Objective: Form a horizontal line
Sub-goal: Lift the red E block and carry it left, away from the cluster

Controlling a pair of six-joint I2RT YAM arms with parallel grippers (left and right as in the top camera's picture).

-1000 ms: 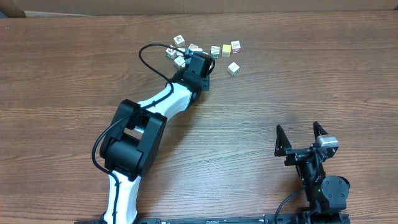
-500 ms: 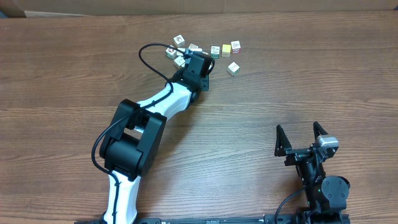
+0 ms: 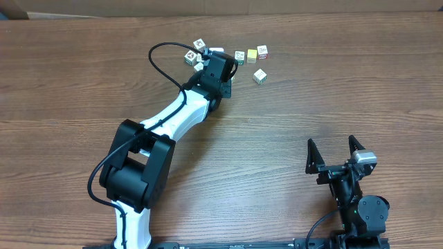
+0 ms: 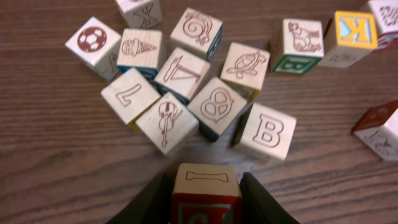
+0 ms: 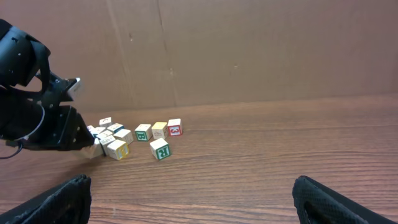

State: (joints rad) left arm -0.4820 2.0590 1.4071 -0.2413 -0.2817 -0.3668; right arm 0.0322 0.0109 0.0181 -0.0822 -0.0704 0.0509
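Observation:
My left gripper (image 4: pixel 206 205) is shut on a small wooden cube (image 4: pixel 206 186) with a bone drawing on its pale top and a red-and-white front face. Black fingers (image 4: pixel 152 202) press both its sides. Just beyond it lies an irregular bunch of pale picture cubes (image 4: pixel 186 93). In the overhead view the left gripper (image 3: pixel 220 69) sits at that bunch, hiding the held cube. Three cubes stand in a short row (image 3: pixel 252 54) to its right, seen from the right wrist as the row (image 5: pixel 160 129). My right gripper (image 3: pixel 336 146) is open and empty, far from all cubes.
A single cube (image 3: pixel 259 76) lies alone below the row. Two loose cubes (image 3: pixel 199 45) sit at the bunch's far left. The left arm's black cable (image 3: pixel 163 55) loops above the table. A cardboard wall (image 5: pixel 249 50) backs the table.
The left jaws have narrowed onto the red-and-white cube. The left arm's elbow swung left and its gripper edged slightly toward the bunch. The right arm has not moved.

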